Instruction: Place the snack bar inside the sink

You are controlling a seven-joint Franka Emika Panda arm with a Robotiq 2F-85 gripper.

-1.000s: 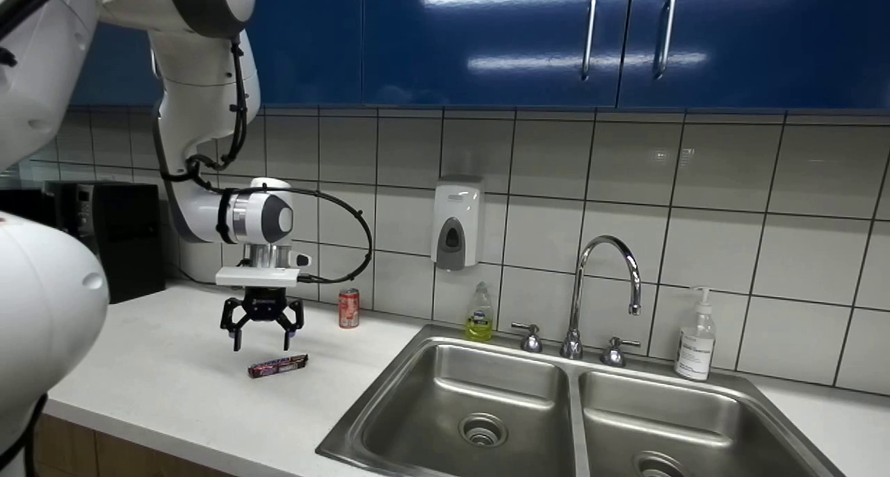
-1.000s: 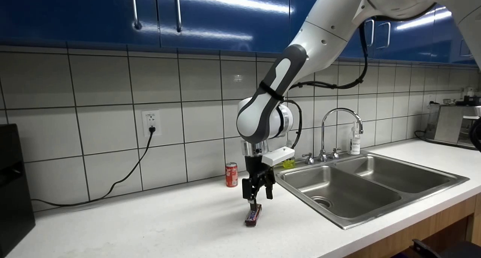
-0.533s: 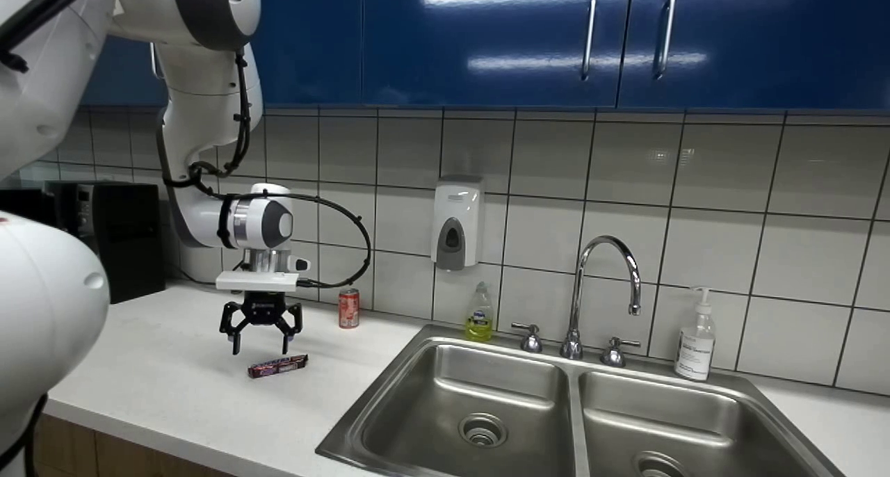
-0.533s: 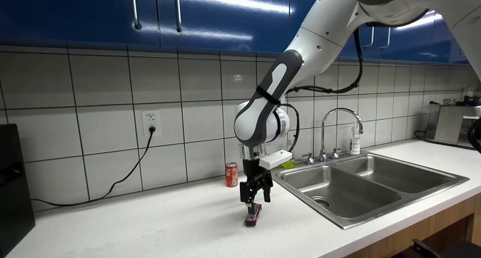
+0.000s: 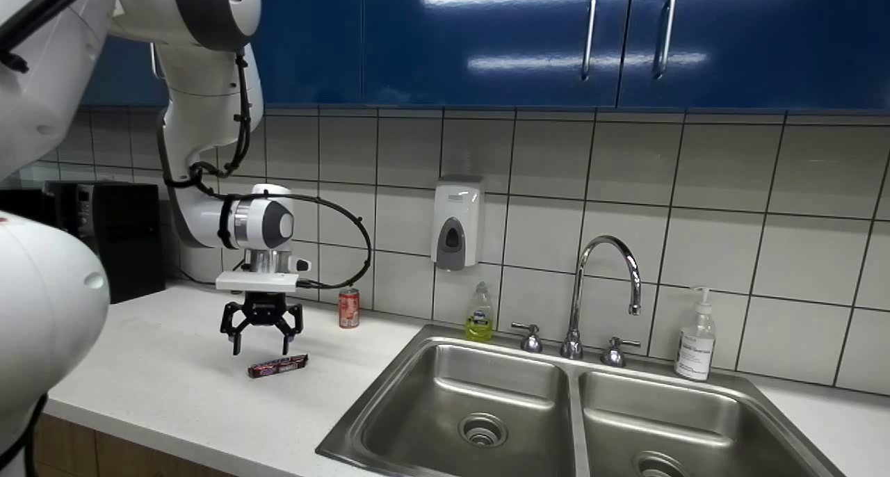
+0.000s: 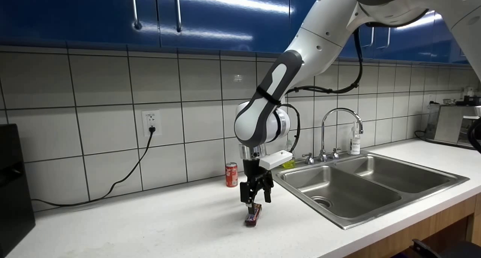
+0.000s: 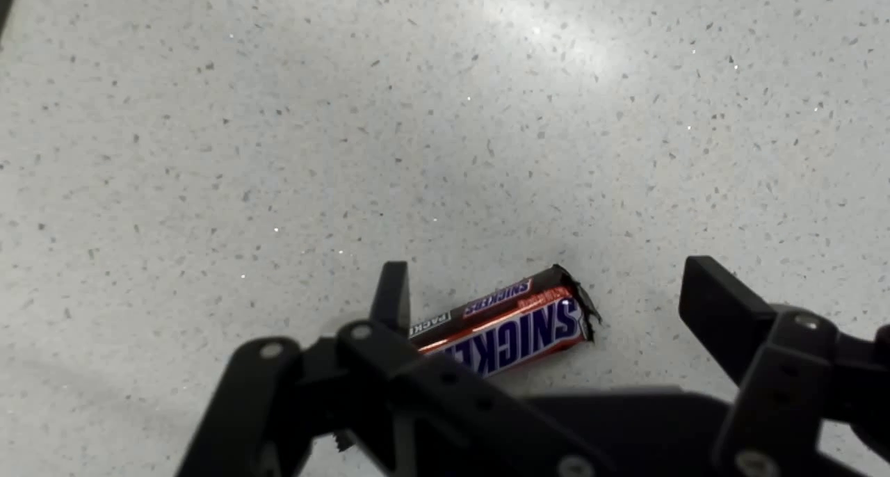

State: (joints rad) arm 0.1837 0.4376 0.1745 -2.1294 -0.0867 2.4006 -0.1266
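The snack bar (image 5: 278, 366), in a dark red-brown wrapper, lies flat on the white counter left of the sink. It shows in both exterior views (image 6: 253, 218) and in the wrist view (image 7: 511, 331), where the left finger hides part of it. My gripper (image 5: 261, 352) is open and empty, pointing down just above the bar. In the wrist view the bar lies at a slant, most of it between the spread fingers (image 7: 546, 275) and one end under the left finger. The left-hand sink basin (image 5: 417, 414) also shows in an exterior view (image 6: 349, 198).
A red can (image 5: 349, 309) stands near the wall behind the gripper. A yellow soap bottle (image 5: 480, 313), a chrome faucet (image 5: 577, 310) and a white pump bottle (image 5: 695, 345) line the sink's back edge. A black machine (image 5: 125, 240) stands at the counter's far left.
My gripper has come down slightly toward the bar and shifted a little, mostly in the earlier half second. It stays open. The bar has not moved.
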